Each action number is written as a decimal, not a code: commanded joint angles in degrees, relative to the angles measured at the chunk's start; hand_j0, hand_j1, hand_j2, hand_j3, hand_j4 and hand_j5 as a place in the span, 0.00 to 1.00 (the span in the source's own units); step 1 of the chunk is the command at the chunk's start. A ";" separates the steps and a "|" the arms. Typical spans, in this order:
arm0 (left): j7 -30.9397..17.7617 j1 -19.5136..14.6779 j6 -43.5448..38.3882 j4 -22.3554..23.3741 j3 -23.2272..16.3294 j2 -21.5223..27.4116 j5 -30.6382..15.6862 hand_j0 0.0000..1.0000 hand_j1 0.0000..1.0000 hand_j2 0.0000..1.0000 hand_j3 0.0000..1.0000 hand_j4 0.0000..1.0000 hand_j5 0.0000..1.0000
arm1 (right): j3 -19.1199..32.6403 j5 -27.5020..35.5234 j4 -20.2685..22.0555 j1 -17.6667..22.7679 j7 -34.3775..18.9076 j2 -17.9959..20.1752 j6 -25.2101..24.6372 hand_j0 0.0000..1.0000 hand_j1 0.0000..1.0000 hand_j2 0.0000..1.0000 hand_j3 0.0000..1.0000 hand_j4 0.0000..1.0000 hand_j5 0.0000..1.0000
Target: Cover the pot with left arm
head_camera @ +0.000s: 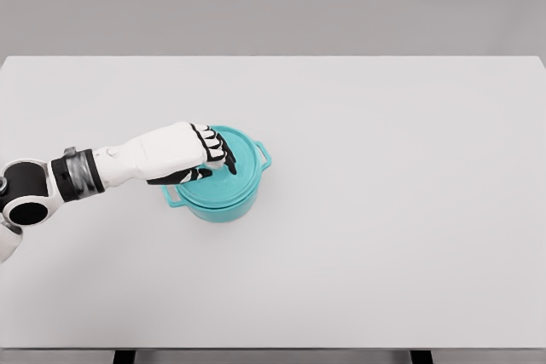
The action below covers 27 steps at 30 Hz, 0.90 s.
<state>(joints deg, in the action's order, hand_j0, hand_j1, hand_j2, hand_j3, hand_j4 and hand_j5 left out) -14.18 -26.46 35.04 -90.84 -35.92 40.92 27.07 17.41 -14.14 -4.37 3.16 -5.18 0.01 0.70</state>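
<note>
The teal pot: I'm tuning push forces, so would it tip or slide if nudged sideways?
The teal pot looks squat and wide, so it probably slides rather than tips. The smooth table suggests little grip. The left hand on its lid may steady it.

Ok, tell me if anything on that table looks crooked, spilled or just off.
Nothing stands out. The teal pot stands upright on the white table with its lid sitting level on top, no gap visible at the rim. The left hand rests on the lid, fingers curled over its middle. No spill or damage shows.
</note>
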 commanded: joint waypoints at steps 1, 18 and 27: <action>-0.05 0.00 -0.04 0.05 -0.03 0.04 -0.26 0.60 0.60 0.60 0.60 0.60 0.60 | -0.01 -0.01 -0.02 0.00 -0.01 -0.01 0.00 1.00 1.00 1.00 1.00 1.00 1.00; -0.05 0.09 -0.04 0.57 -0.03 0.04 -0.35 0.69 0.69 0.69 0.69 0.69 0.69 | -0.01 -0.01 -0.02 0.00 -0.01 -0.01 0.00 1.00 1.00 1.00 1.00 1.00 1.00; 0.03 0.18 -0.04 0.57 0.06 0.04 -0.44 0.73 0.73 0.73 0.73 0.73 0.73 | -0.01 -0.01 -0.02 0.00 -0.01 -0.01 0.00 1.00 1.00 1.00 1.00 1.00 1.00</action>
<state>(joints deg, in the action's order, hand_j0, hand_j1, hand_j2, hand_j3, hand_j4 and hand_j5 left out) -14.21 -26.28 35.07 -90.25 -35.91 40.92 27.02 17.41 -14.12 -4.38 3.16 -5.18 0.01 0.70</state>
